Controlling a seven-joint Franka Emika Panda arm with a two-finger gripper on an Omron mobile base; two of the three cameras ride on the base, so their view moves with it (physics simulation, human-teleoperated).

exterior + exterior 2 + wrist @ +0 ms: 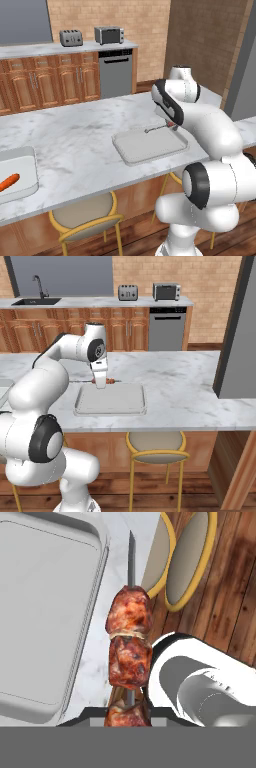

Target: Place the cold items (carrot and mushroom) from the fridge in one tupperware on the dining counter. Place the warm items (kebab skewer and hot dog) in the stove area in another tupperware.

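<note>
My gripper (101, 383) is shut on the kebab skewer (129, 637), a thin stick with reddish-brown meat chunks. It hangs just over the far rim of an empty pale grey tupperware (150, 146) on the marbled dining counter (75, 127). In the right base view the skewer (113, 380) pokes out sideways above the container's (111, 399) back edge. In the hand view the stick runs alongside the tupperware's (45, 612) rim, over the counter edge. A second tupperware (27, 162) at the counter's left end holds the orange carrot (9, 182).
Round stools (85, 217) (155, 446) with yellow frames stand under the counter's near edge. The back counter carries a toaster (71, 37) and a toaster oven (109, 35), with a dishwasher (167, 328) below. A tall grey panel (237, 331) rises at the right.
</note>
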